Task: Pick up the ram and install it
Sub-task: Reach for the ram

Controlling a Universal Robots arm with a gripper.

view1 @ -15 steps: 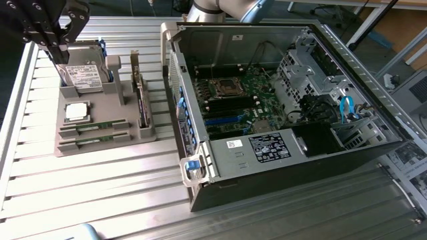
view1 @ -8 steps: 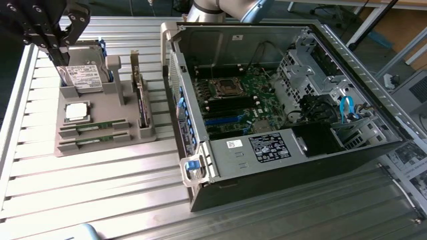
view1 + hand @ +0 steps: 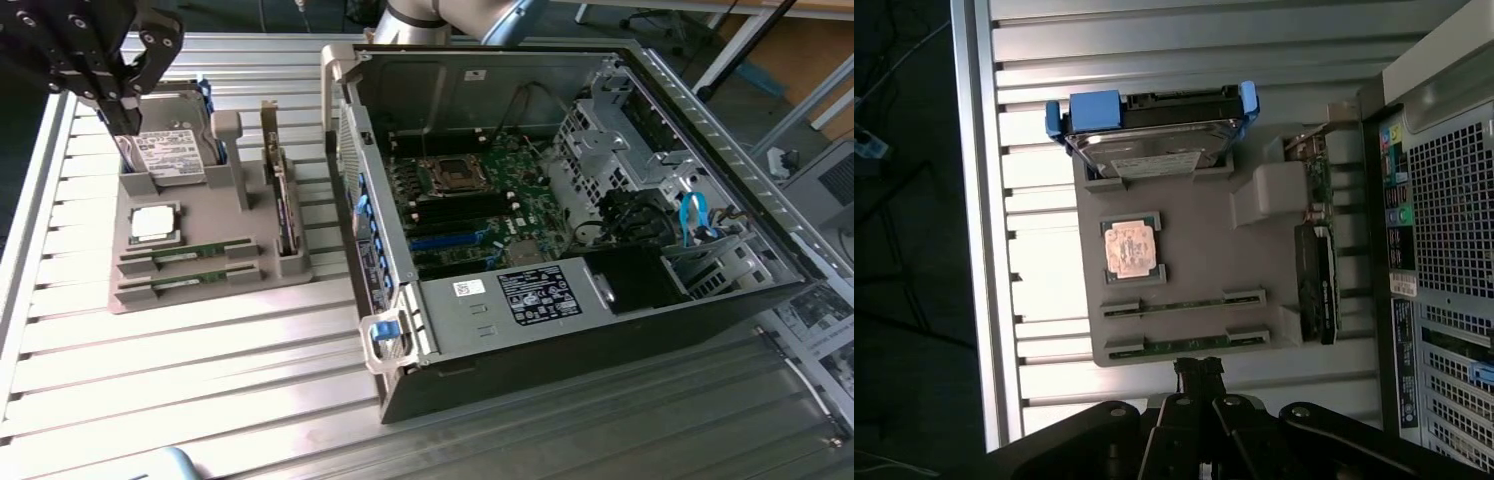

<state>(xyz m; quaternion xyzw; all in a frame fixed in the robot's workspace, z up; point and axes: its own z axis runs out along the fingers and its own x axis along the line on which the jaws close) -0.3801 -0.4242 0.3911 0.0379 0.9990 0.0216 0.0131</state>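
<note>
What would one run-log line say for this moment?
gripper: shut, holding nothing, above holder | ram sticks: two, seated in holder slots, untouched | computer case: open

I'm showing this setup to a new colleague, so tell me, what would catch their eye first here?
The opened computer case, its motherboard exposed, takes up the exterior view's right. On the exterior view's left, a gray holder carries a hard drive, a silver CPU and two ram sticks lying in slots side by side. The black gripper, shut and empty, hangs above that holder.
</note>
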